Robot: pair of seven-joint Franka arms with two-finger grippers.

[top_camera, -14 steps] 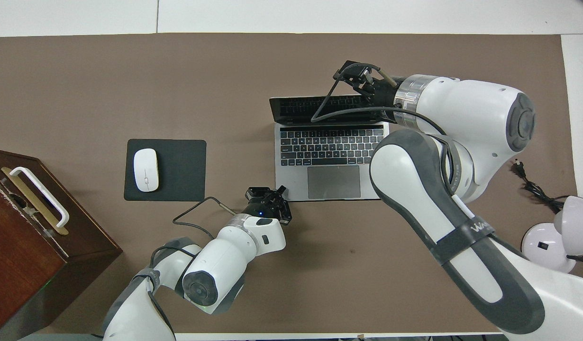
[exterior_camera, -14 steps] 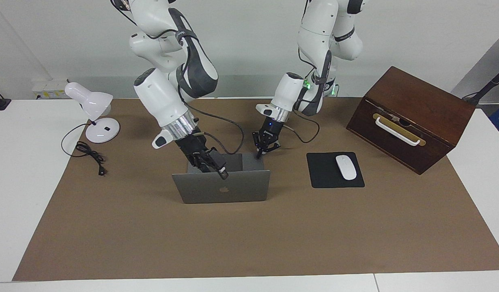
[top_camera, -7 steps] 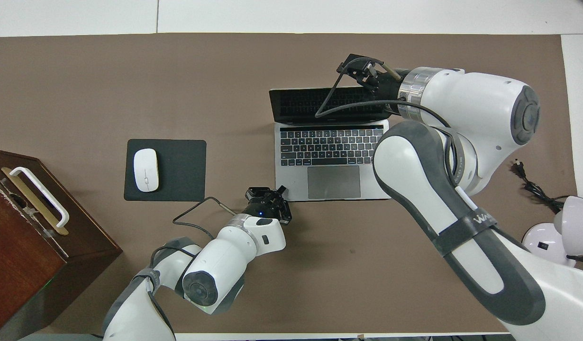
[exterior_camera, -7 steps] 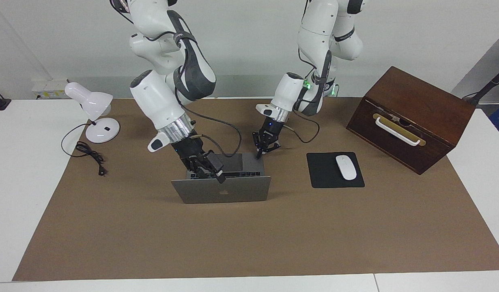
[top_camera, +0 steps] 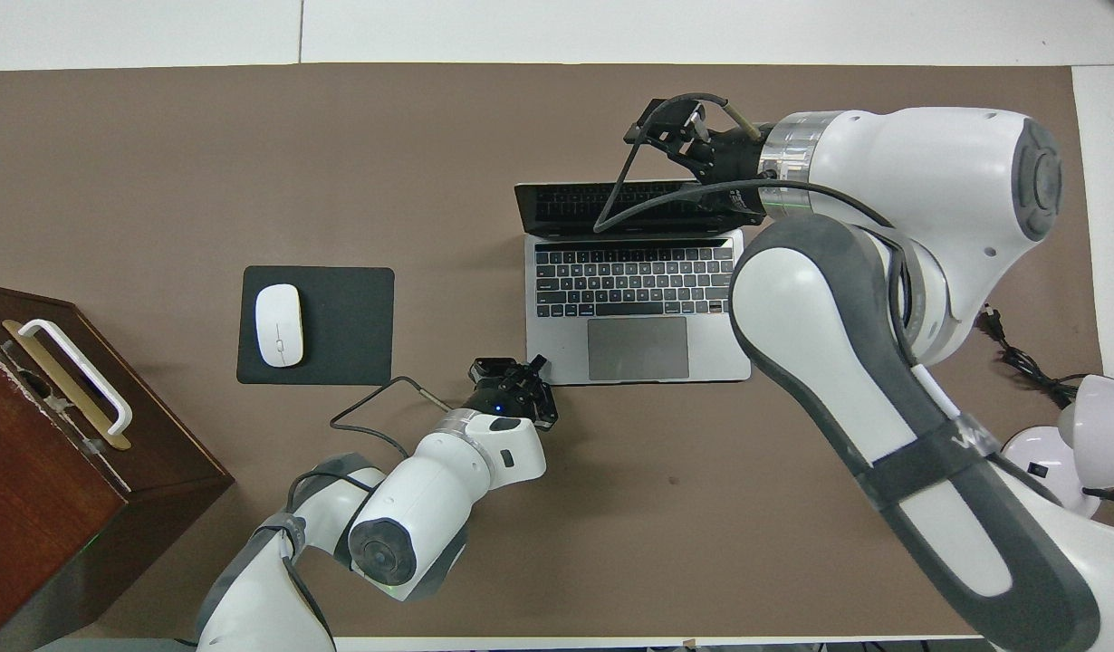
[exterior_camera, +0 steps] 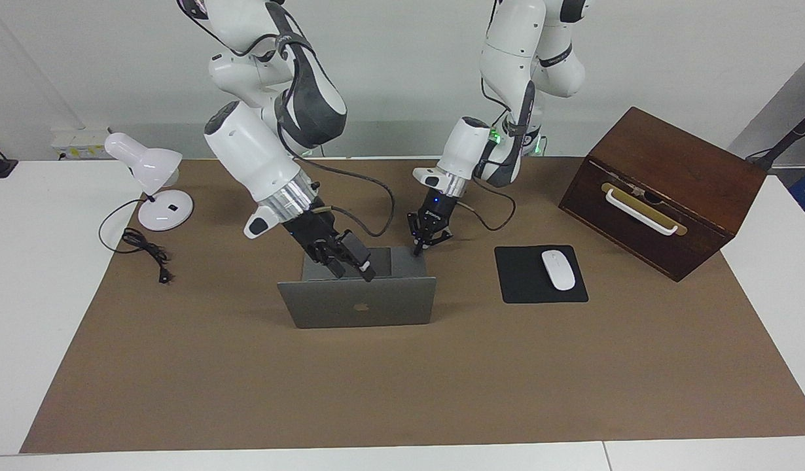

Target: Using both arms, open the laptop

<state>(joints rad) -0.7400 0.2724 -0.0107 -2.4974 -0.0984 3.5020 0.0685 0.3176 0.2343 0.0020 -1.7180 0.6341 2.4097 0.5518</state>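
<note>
The silver-grey laptop (exterior_camera: 357, 304) stands open in the middle of the brown mat, its lid with the apple logo upright. Its keyboard deck and trackpad show in the overhead view (top_camera: 634, 290). My right gripper (exterior_camera: 355, 269) is open and sits just above the lid's top edge, over the screen in the overhead view (top_camera: 677, 127). I cannot tell whether it touches the edge. My left gripper (exterior_camera: 419, 248) is shut, with its tips down on the corner of the deck nearest the robots, toward the left arm's end, as the overhead view (top_camera: 530, 364) also shows.
A black mouse pad (exterior_camera: 520, 284) with a white mouse (exterior_camera: 558, 269) lies beside the laptop toward the left arm's end. A brown wooden box (exterior_camera: 664, 190) with a white handle stands further that way. A white desk lamp (exterior_camera: 150, 176) and its cable (exterior_camera: 147, 252) are at the right arm's end.
The right gripper pushed the lid further back, then rose off its top edge. The lid has come back a little more upright. The left gripper has not moved.
</note>
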